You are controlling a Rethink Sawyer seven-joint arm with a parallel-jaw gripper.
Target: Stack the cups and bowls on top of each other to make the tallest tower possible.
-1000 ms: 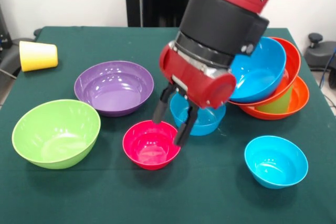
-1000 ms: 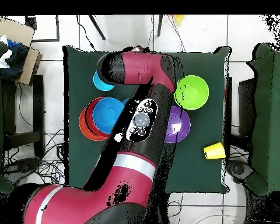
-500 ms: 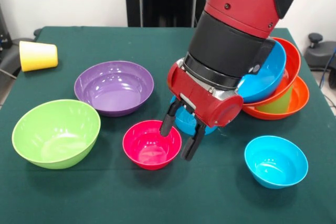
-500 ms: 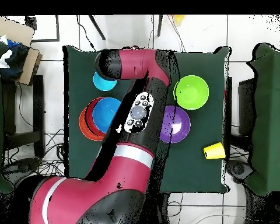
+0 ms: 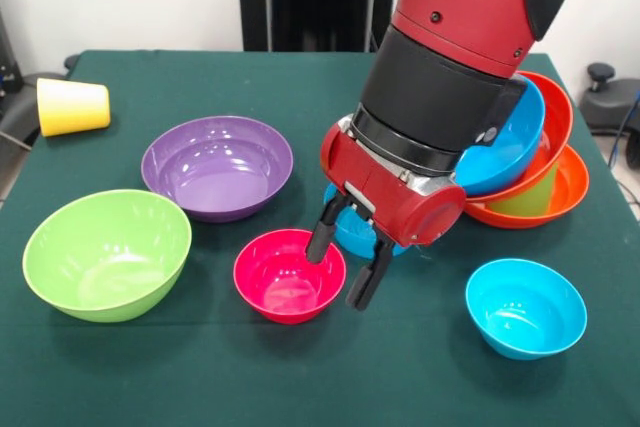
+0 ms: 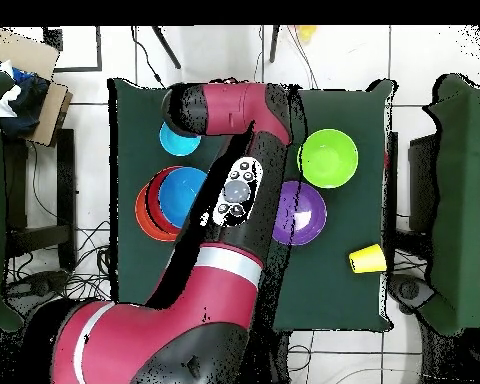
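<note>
My gripper (image 5: 343, 261) is open and low over the table. One finger (image 5: 321, 238) is above the small pink-red bowl (image 5: 283, 279); the other is outside it. A blue bowl (image 5: 350, 234) sits just behind, mostly hidden by the gripper. The tower (image 5: 545, 162) leans at the right: two orange bowls with a light green cup (image 5: 528, 195) between them and a blue bowl (image 5: 503, 146) on top. The yellow cup (image 5: 72, 105) lies on its side at far left. In the overhead view the arm (image 6: 239, 190) hides the gripper and the pink-red bowl.
A purple bowl (image 5: 218, 165) and a lime green bowl (image 5: 107, 252) stand left of the pink-red one. A small cyan bowl (image 5: 525, 307) stands at the front right. The overhead view shows the lime green bowl (image 6: 329, 157), purple bowl (image 6: 306, 214), cyan bowl (image 6: 174, 141) and yellow cup (image 6: 366, 259).
The gripper has come down and shifted right and toward the camera, from the pink-red bowl's far rim to above its right rim. The bowls have not moved.
</note>
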